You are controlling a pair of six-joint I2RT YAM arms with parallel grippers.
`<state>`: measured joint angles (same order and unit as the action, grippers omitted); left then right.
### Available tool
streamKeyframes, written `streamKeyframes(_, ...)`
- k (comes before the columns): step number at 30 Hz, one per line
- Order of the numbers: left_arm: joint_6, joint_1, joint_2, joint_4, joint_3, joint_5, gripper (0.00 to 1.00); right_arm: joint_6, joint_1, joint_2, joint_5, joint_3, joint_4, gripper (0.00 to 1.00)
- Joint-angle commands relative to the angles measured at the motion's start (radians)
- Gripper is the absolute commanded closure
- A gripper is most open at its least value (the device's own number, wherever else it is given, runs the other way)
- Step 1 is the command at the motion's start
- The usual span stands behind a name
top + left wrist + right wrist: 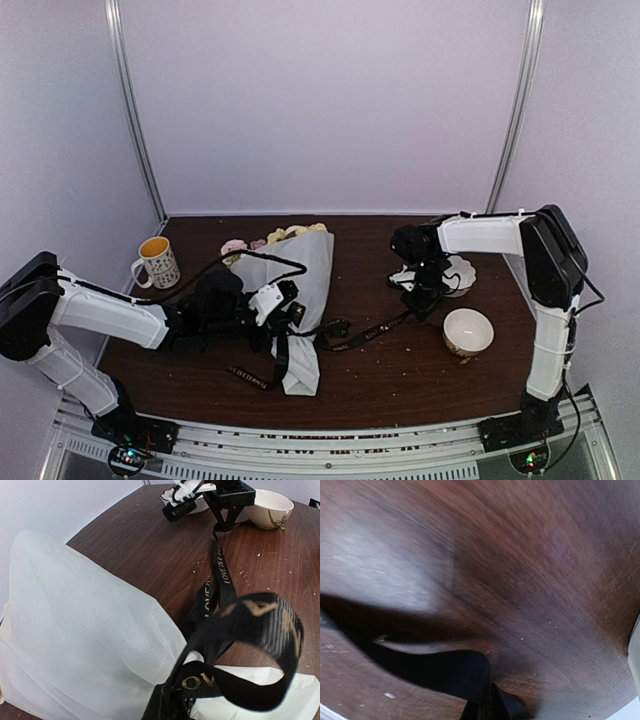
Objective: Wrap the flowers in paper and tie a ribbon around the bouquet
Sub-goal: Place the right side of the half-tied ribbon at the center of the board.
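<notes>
Overhead, the bouquet [305, 285] is lying on the dark wooden table [400, 390], with its flowers [285, 236] pointing toward the back wall and the paper [312, 268] narrowing toward the near edge. The left gripper [283, 312] is reaching in from the left and sitting over the narrow part of the cone, its jaws pressed together on the ribbon [365, 335]. From there one black length is trailing toward the near edge beside the paper. Another is stretching rightward across the wood to the right gripper [420, 300], which is pinching the far end with its jaws closed. A mug [156, 262] is standing near the left wall, a bowl [467, 330] is sitting right of the right gripper, and a second bowl [462, 272] is showing just behind that gripper.

Looking from the left wrist, the paper is filling the left half, and the ribbon is curling in a big loop close to the lens, gold letters showing. It is then running along the table up to the right gripper's closed tips, with both bowls behind.

Looking from the right wrist, everything is blurring. Wood grain is filling the view, and a dark band of ribbon is crossing the bottom and meeting the lower edge at the middle.
</notes>
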<state>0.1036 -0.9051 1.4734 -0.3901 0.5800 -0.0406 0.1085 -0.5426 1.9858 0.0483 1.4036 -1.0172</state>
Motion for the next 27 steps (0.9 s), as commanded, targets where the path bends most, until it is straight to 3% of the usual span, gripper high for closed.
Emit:
streamKeyframes(1, 0.008, -0.004, -0.018, -0.021, 0.014, 0.018, 1.0, 0.0, -0.004, -0.118, 0.149, 0.129, -0.037, 1.0)
streamKeyframes(6, 0.002, -0.005, -0.019, -0.033, 0.01, 0.019, 1.0, 0.024, -0.15, -0.158, 0.333, 0.408, -0.064, 1.0)
streamKeyframes(13, 0.009, -0.029, -0.027, -0.043, 0.003, 0.045, 1.0, -0.2, -0.33, -0.05, 0.463, 0.825, 0.205, 1.0)
streamKeyframes(19, 0.012, -0.043, -0.032, -0.055, -0.006, 0.055, 1.0, -0.254, -0.452, 0.045, 0.389, 0.912, 0.374, 1.0)
streamKeyframes(23, 0.015, -0.051, -0.036, -0.067, -0.013, 0.048, 1.0, -0.327, -0.46, 0.095, 0.345, 0.916, 0.42, 1.0)
streamKeyframes(27, 0.028, -0.062, -0.033, -0.066, -0.008, 0.054, 1.0, -0.335, -0.458, 0.123, 0.275, 0.92, 0.407, 0.85)
